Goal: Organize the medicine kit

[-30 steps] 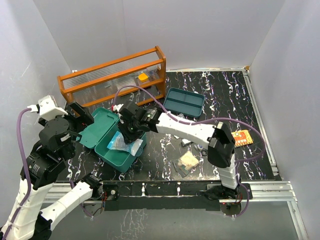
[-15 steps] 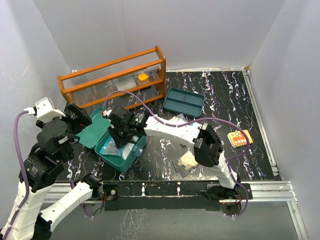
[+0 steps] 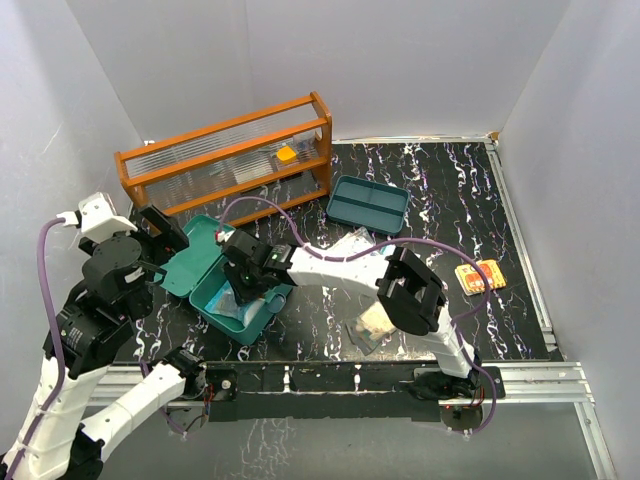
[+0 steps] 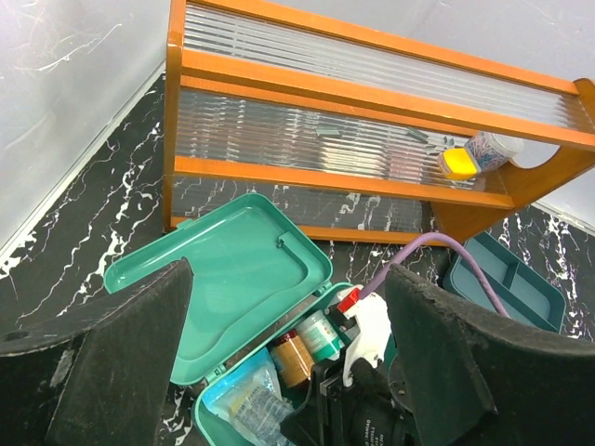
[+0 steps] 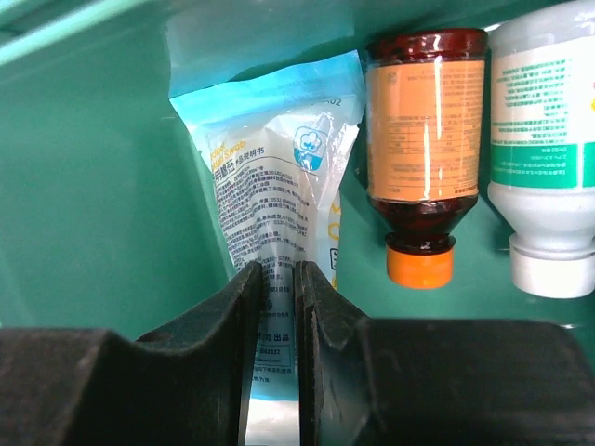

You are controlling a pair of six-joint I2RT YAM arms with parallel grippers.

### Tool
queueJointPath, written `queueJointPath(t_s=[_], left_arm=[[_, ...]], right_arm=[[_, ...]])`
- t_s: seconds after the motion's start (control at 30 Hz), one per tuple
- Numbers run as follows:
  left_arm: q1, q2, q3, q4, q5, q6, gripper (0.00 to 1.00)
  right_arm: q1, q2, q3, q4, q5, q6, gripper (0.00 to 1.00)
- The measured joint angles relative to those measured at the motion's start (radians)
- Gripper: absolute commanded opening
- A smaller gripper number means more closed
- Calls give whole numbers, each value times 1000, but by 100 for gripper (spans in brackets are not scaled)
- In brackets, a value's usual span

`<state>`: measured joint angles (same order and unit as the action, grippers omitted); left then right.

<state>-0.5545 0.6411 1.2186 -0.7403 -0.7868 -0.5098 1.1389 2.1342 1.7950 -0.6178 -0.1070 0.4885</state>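
Note:
The teal medicine kit (image 3: 264, 316) lies open at the front left, its lid (image 3: 196, 258) folded back. My right gripper (image 3: 246, 288) reaches into the box and is shut on a blue-and-white printed packet (image 5: 270, 200), which lies against the box's inner wall (image 5: 93, 186). A brown bottle with an orange cap (image 5: 423, 149) and a white bottle with a green label (image 5: 544, 139) lie beside the packet. My left gripper (image 4: 288, 307) is open and empty, above the lid (image 4: 223, 279). The matching tray insert (image 3: 368, 204) lies apart at the back.
An orange wooden rack with clear ribbed panels (image 3: 225, 150) stands behind the kit, with a small yellow-capped item (image 4: 457, 163) on its shelf. A clear packet (image 3: 375, 322) lies near the front, another (image 3: 355, 240) under the right arm, and an orange packet (image 3: 478, 276) at the right.
My right gripper has carried the packet left and down into the open box, where it now lies beside the bottles. The left arm has barely moved.

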Motion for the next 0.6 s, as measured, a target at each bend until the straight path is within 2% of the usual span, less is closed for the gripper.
queueJointPath(t_s=[0.23,0.6], left_arm=[[0,2,-5,-1,6,-8,83],[0,3,-5,-1,5,-8,83]], right_arm=[[0,0,-75,82,29,14,25],[3,0,-75,126,79,4,47]])
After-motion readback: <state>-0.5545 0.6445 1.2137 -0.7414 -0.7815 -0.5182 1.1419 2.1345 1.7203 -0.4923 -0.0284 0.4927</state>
